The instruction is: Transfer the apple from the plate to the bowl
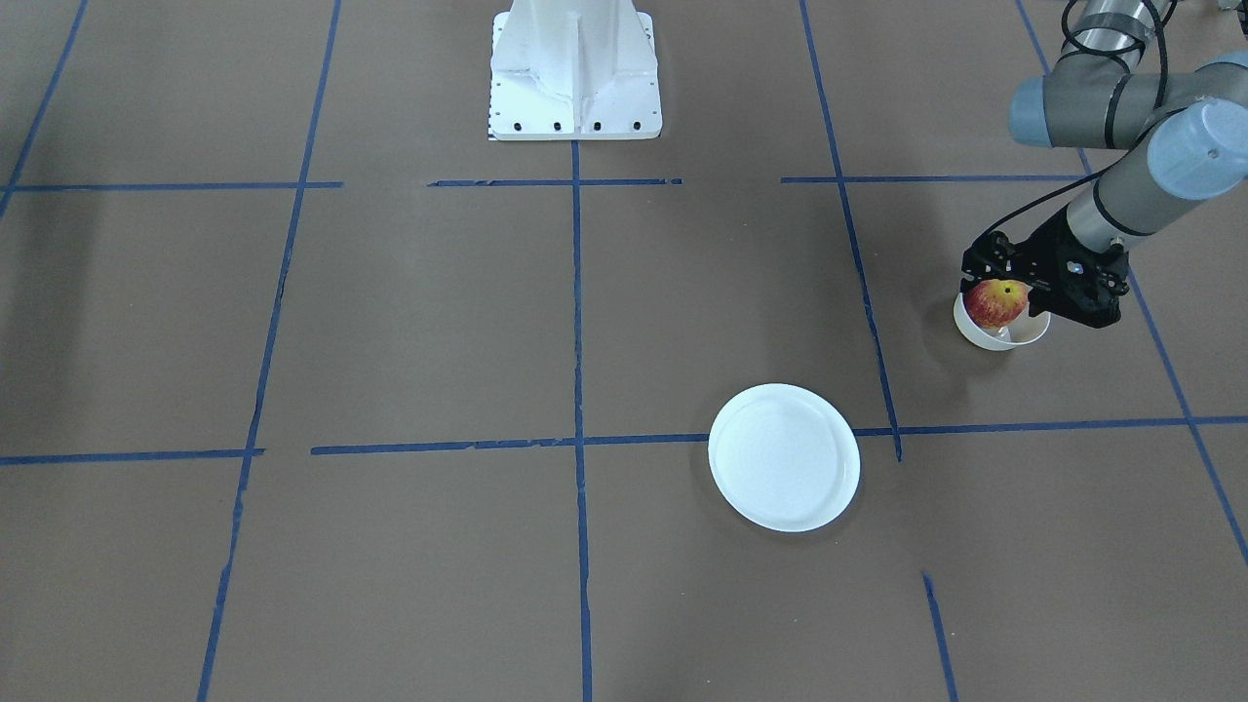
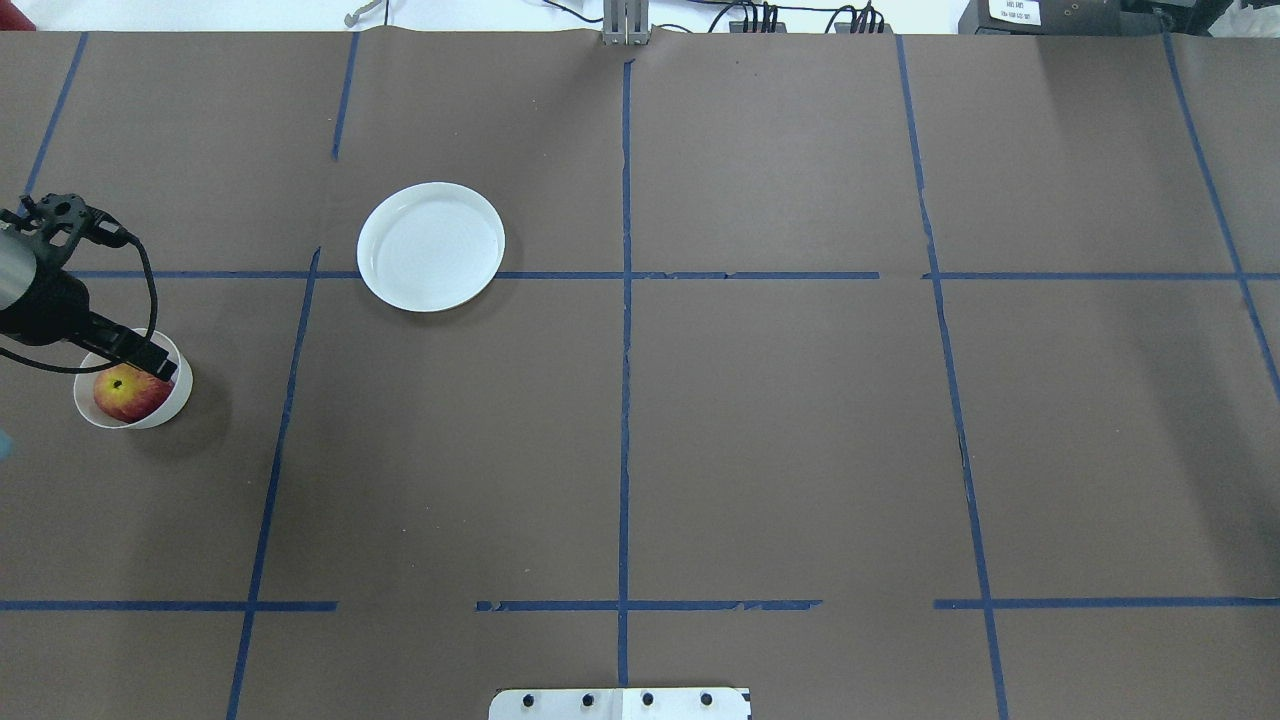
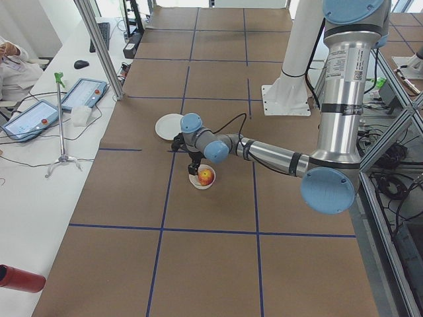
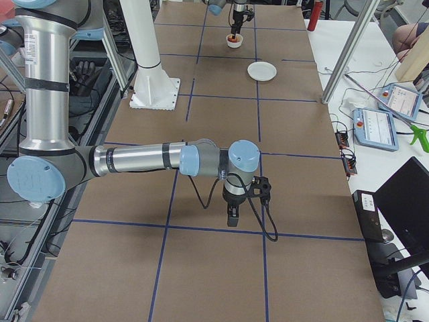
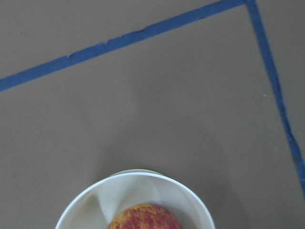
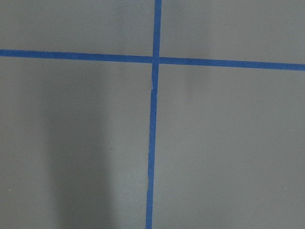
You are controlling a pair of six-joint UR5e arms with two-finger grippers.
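Apple [image 1: 996, 302] in bowl [image 1: 985, 336]; left end effector [image 1: 1014, 292] over it; plate [image 1: 784, 456] apart.

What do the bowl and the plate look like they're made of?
The bowl, with the apple in it: glossy cream-white, likely glazed ceramic or hard plastic; its inner wall shows soft highlights. The plate: smooth white with faint concentric rings and a low rim, possibly plastic or ceramic.

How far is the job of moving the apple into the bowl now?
Nearly done. The apple sits inside the bowl, and the plate lies empty. The left gripper hangs just over the bowl; whether it has released is unclear. Left: withdraw.
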